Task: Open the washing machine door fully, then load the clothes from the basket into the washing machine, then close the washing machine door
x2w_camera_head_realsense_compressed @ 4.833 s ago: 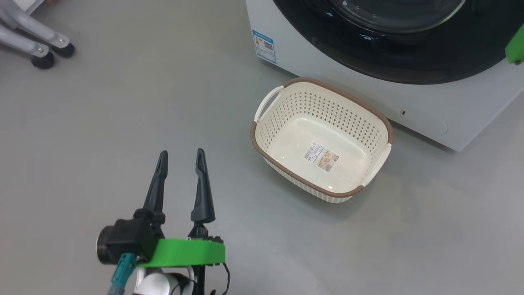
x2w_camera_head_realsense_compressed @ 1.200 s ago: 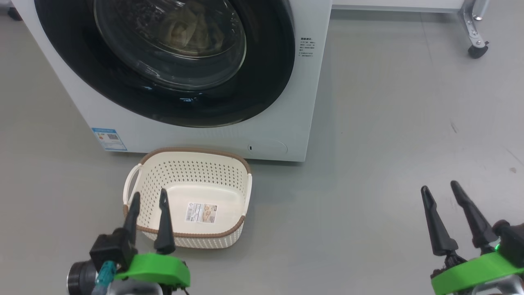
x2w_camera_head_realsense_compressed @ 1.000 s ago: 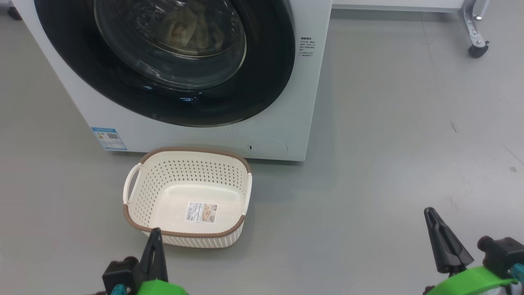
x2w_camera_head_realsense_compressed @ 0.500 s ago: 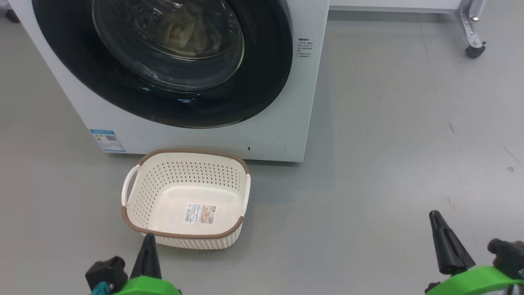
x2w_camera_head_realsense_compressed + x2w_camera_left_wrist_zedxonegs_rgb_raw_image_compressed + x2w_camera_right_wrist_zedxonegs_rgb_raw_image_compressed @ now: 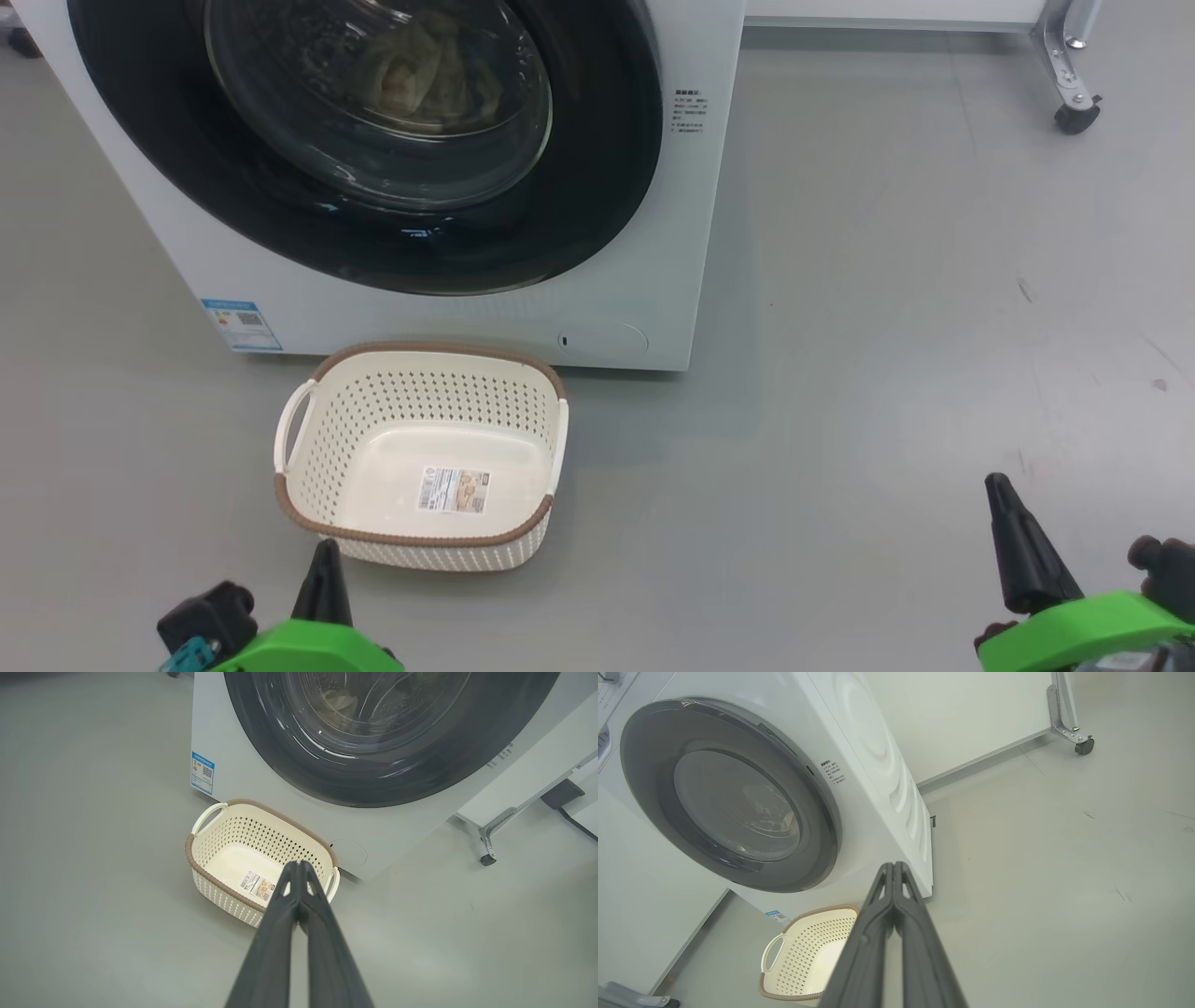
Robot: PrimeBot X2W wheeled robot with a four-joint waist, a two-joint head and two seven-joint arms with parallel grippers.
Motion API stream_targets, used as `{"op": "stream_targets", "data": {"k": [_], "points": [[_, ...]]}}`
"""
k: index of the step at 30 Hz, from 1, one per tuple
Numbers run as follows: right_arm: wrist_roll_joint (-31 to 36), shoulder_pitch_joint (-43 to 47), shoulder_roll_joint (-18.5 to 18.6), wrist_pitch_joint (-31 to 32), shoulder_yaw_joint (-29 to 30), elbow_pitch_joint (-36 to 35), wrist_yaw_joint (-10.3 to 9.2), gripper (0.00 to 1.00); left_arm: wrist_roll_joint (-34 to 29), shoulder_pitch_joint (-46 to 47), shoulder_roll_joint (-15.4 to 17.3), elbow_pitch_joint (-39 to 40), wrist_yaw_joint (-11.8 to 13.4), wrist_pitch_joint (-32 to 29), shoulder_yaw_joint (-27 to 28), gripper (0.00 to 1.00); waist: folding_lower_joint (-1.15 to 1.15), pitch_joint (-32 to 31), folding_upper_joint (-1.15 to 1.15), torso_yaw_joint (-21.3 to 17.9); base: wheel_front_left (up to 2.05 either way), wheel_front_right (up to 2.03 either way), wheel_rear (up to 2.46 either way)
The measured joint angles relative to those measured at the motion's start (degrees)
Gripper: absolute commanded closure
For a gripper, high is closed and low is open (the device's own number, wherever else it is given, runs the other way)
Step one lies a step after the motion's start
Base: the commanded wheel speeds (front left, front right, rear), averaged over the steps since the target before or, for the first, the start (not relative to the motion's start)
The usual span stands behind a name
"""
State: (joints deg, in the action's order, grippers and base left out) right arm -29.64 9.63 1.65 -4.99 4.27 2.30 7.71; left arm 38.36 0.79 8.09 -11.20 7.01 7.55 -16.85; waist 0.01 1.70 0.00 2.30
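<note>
left gripper (image 5: 326,558) low at the left edge of the head view, its two dark fingers pressed together and holding nothing, tip just short of the basket's near rim; basket (image 5: 429,403) directly ahead of it on the floor, long side running left to right, empty but for a label sticker, close against the foot of the washing machine (image 5: 653,308); round black door (image 5: 579,187) above the basket, sitting flush and closed; pale clothes (image 5: 420,75) visible behind its glass, inside the drum; right gripper (image 5: 1001,493) well apart at the far right over bare floor, fingers also pressed shut, empty; the left arm is nearer the basket and door; the task looks complete.
</note>
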Motion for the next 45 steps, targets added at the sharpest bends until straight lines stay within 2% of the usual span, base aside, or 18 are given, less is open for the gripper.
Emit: {"op": "stream_targets", "data": {"k": [35,36,45], "points": [[-23.63,-4.59,0.67,3.01,-0.05,4.69,-0.01,1.0,20.17,0.59,-1.55,-1.62,-5.09,-4.23,6.81,1.0,0.0,-0.55,0.0,-0.84,0.0,0.0,0.0],[-27.66,-5.28,0.76,3.61,-0.04,5.69,-0.01,1.0,23.66,0.73,-1.81,-1.77,-6.04,-5.14,7.99,1.0,0.0,-0.65,0.0,-0.99,0.0,0.0,0.0],[-33.57,-6.27,0.83,4.6,-0.01,6.95,-0.03,1.0,28.66,1.21,-2.24,-2.15,-7.35,-6.39,9.82,1.0,0.0,-0.79,0.0,-1.21,0.0,0.0,0.0]]}}
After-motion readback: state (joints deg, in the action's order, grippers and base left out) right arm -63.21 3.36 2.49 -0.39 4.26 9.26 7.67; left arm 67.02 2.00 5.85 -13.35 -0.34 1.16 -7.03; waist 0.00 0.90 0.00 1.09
